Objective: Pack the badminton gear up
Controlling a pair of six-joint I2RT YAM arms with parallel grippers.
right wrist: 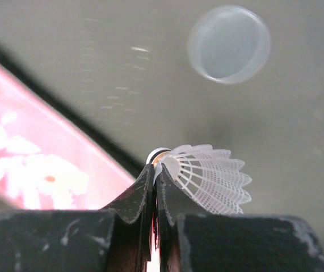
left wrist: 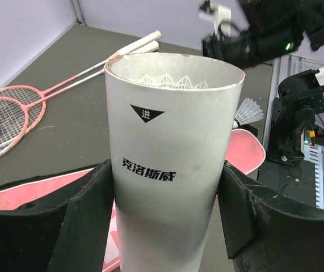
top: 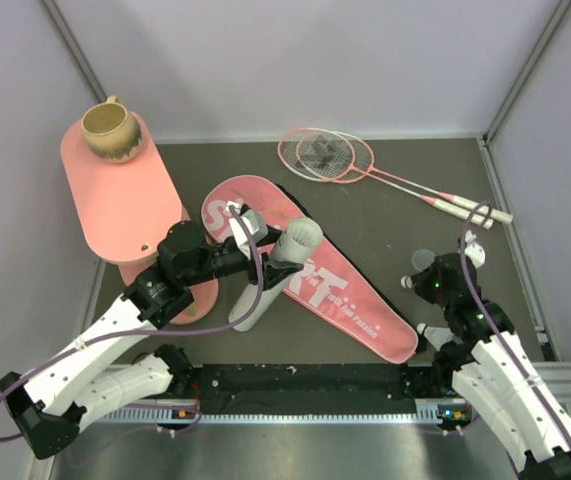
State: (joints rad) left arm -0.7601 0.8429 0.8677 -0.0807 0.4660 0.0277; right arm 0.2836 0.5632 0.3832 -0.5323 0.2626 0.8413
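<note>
My left gripper (top: 262, 262) is shut on the long white tube (top: 275, 270) and holds it tilted over the pink "SPORT" bag (top: 350, 300). In the left wrist view the tube (left wrist: 173, 158) fills the space between my fingers (left wrist: 88, 209), and white shuttlecocks (left wrist: 173, 81) show inside its open mouth. My right gripper (right wrist: 155, 170) is shut on a white shuttlecock (right wrist: 210, 177) by its feather skirt, above the table at the right (top: 415, 283). Another shuttlecock (top: 425, 330) lies beside the bag's near end. Two pink rackets (top: 330, 155) lie at the back.
The tube's translucent round cap (right wrist: 228, 44) lies on the dark table near my right gripper. A pink oval tiered table (top: 125, 195) with a tan mug (top: 112, 130) stands at the left. Walls enclose the table on three sides.
</note>
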